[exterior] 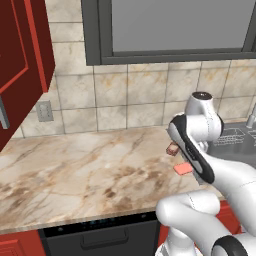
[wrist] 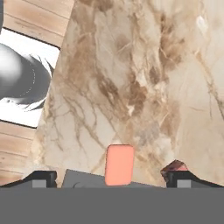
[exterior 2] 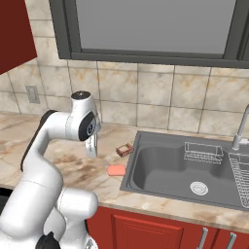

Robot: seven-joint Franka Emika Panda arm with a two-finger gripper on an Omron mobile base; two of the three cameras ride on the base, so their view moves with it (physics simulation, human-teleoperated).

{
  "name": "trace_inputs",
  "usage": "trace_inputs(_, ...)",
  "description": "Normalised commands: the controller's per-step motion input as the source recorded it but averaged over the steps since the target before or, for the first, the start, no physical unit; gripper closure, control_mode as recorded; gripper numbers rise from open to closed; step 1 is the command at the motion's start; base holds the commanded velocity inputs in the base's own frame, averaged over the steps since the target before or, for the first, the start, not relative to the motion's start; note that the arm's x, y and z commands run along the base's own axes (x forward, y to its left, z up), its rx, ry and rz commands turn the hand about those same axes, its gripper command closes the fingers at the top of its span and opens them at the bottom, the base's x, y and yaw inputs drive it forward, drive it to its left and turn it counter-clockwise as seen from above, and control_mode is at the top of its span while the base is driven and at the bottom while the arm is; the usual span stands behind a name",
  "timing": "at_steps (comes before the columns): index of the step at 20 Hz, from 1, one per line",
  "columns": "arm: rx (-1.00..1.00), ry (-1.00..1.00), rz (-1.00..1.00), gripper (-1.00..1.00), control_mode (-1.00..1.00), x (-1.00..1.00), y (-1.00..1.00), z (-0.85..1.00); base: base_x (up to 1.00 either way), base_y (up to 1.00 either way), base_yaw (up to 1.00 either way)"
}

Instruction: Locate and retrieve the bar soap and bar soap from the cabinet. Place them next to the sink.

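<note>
The salmon-pink bar soap [exterior: 183, 169] [exterior 2: 116, 170] lies flat on the marble counter, a little left of the sink's [exterior 2: 130, 171] rim. The smaller reddish-brown bar soap [exterior: 172, 148] [exterior 2: 124, 150] sits just behind it, also beside the basin. My gripper [exterior 2: 92, 151] hangs above the counter, over the pink bar, pointing down. In the hand view my gripper [wrist: 113, 180] is open and holds nothing, with the pink bar [wrist: 119, 165] between its tips and the brown bar [wrist: 174, 167] by the right tip. The red cabinet [exterior: 20, 65] [exterior 2: 14, 34] is up at the left, its door swung open.
A silver tap [exterior 2: 241, 126] and wire racks [exterior 2: 203, 152] are at the sink's right side. A wall outlet [exterior: 44, 111] sits on the tiled backsplash under a dark-framed window [exterior: 175, 30]. A black dishwasher [exterior: 100, 235] is below the counter's front edge.
</note>
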Motion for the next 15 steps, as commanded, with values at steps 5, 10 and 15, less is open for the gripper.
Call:
trace_inputs(5, -0.10, 0.04, 0.32, -1.00, -1.00, -0.01, 0.15, 0.17, 0.00, 0.00, 0.00)
trace_inputs(10, -0.08, 0.08, 0.47, -1.00, -1.00, -0.03, 0.08, 0.03, 0.00, 0.00, 0.00)
trace_inputs(15, -0.06, 0.04, 0.48, -1.00, -1.00, -0.08, 0.11, 0.00, 0.00, 0.00, 0.00)
